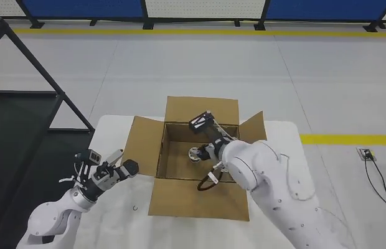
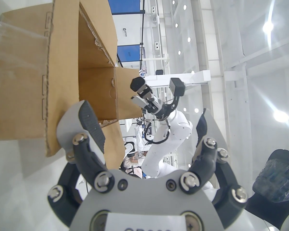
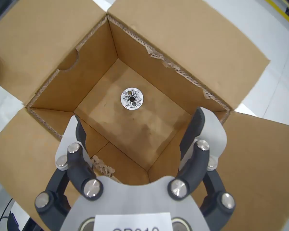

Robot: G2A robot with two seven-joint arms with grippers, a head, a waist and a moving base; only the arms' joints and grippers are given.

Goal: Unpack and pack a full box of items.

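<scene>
An open cardboard box (image 1: pixel 180 198) stands in the middle of the white table (image 1: pixel 112 131), all its flaps folded outward. A small round metal part (image 3: pixel 132 99) lies alone on the box floor (image 3: pixel 134 131). My right gripper (image 3: pixel 139 131) hangs open over the box mouth (image 1: pixel 195 153), well above the part and holding nothing. My left gripper (image 2: pixel 146 126) is open too, well up over the table outside the box's left flap (image 1: pixel 127 167). From the left wrist view I see the box's side (image 2: pixel 19 90) and the right gripper (image 2: pixel 137 92) beyond it.
A black metal frame (image 1: pixel 31 93) stands beside the table on the left. A tiny ring-like piece (image 1: pixel 136 207) lies on the table in front of the box's left corner. Bare table surrounds the box on both sides.
</scene>
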